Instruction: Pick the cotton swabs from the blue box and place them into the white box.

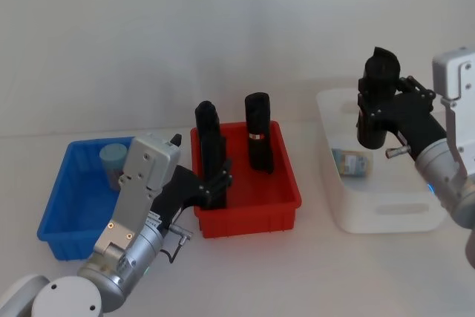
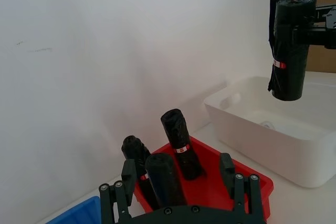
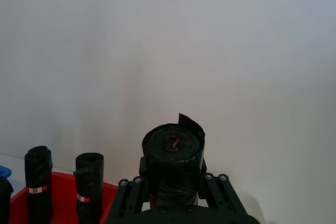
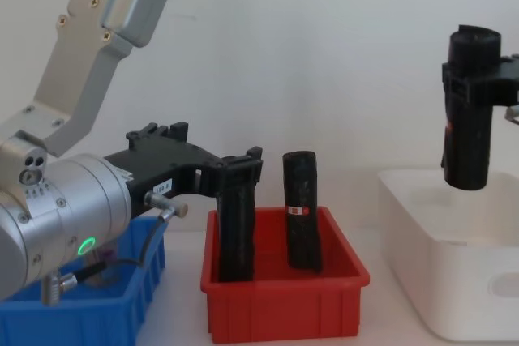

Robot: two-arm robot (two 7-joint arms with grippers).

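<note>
One cotton swab jar [image 1: 113, 159] with a pale lid stands in the blue box [image 1: 56, 220] at the left. A second jar [image 1: 350, 162] lies inside the white box [image 1: 386, 217] at the right. My right gripper [image 1: 378, 113] is shut on a black roll [image 1: 375, 102] and holds it upright above the white box [image 4: 422, 224]. My left gripper [image 1: 217, 183] is open over the front left of the red bin [image 1: 252, 220]. Its fingers [image 2: 244, 182] stand wide on either side of a black roll [image 2: 165, 179] there.
The red bin [image 4: 284, 305] sits between the blue and white boxes and holds three upright black rolls, one being [image 1: 258, 139]. A white wall stands close behind the table. Bare tabletop lies in front of the bins.
</note>
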